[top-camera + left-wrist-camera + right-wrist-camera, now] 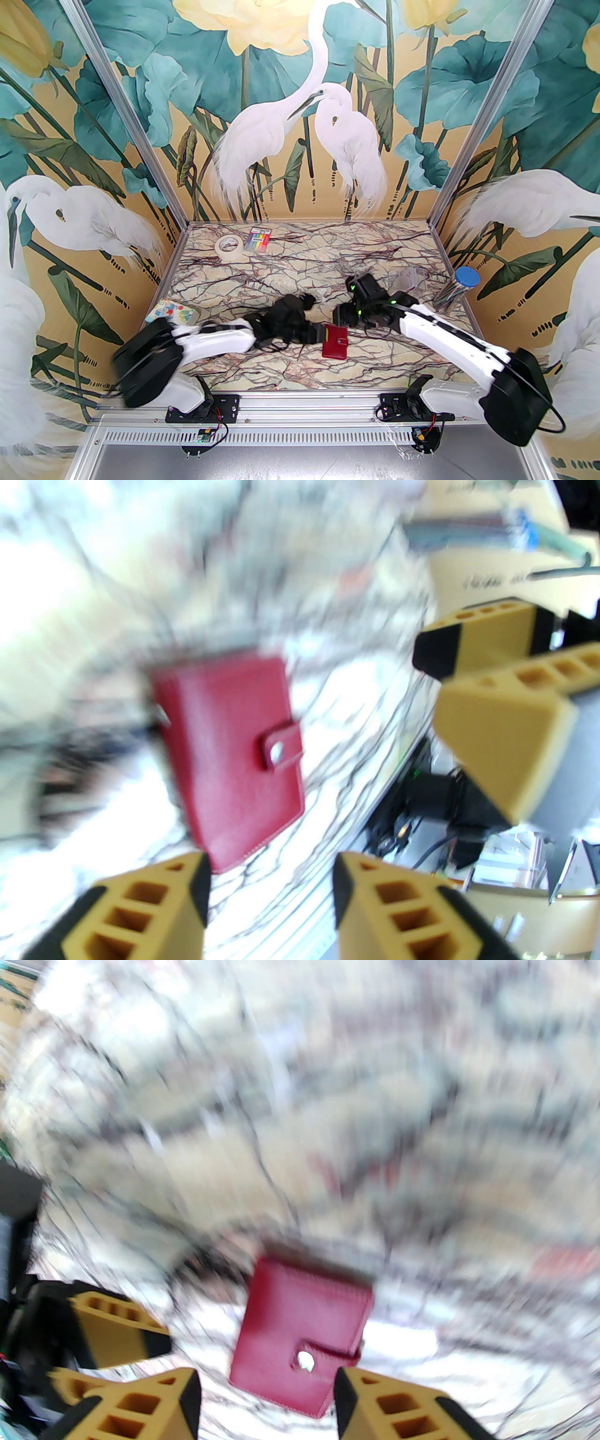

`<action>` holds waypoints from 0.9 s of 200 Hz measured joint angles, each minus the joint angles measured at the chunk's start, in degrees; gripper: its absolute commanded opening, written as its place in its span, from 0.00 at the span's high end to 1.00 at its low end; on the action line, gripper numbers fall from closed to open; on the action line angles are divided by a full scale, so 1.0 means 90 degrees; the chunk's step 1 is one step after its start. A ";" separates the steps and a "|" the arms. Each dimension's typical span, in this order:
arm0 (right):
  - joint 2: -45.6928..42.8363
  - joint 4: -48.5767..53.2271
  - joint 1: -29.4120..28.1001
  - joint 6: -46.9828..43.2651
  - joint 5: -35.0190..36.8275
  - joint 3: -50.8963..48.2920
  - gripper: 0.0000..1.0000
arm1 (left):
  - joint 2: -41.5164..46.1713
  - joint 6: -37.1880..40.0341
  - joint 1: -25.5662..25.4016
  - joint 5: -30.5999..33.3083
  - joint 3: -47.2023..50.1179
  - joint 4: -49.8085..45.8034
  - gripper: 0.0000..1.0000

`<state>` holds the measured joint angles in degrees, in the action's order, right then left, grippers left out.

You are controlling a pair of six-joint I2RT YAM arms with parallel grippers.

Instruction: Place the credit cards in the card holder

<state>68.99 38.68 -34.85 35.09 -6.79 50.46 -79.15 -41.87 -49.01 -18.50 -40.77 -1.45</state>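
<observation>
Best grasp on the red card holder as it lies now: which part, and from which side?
Likely top-down. The card holder lies flat and snapped shut on the table, so its broad faces offer nothing to pinch. Set the jaws across its narrower span, spine edge to opening edge, clear of the snap tab so the grip does not pop it.

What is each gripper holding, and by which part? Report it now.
Nothing is held. The left gripper and the right gripper both stand open; the card holder lies closed on the table, not clamped.
</observation>
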 measured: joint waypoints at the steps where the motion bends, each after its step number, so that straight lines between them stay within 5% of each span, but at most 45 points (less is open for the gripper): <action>1: -0.0015 -0.0007 0.0010 -0.0015 0.0027 0.0005 0.43 | 0.0044 0.0027 0.0027 0.0029 -0.0005 -0.0027 0.40; 14: -0.0250 -0.0119 0.0160 -0.0284 0.0432 0.0027 0.32 | 0.0758 0.0248 0.0437 0.0588 -0.0112 -0.0517 0.32; 49: -0.0636 -0.0916 0.1095 -0.1120 0.1467 -0.0418 0.30 | 0.2431 0.1120 0.1163 0.3194 -0.0197 -0.1426 0.23; 90: -0.1282 -0.2701 0.2208 -0.2118 0.2047 -0.2142 0.19 | 0.3866 0.2749 0.1785 0.5792 0.1540 -0.0328 0.16; 129: -0.1622 -0.4442 0.3434 -0.2657 0.2084 -0.3123 0.19 | 0.3740 0.4199 0.2727 0.6317 0.2987 0.1494 0.10; 180: 0.0301 -0.6540 0.3844 -0.3094 0.2113 -0.3364 0.19 | 0.1207 0.4830 0.4029 0.5423 0.2820 0.3220 0.05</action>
<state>71.70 -20.18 -0.25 7.25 12.23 20.18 -68.29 1.61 -12.75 30.30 -15.40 27.53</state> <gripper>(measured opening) 0.804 0.953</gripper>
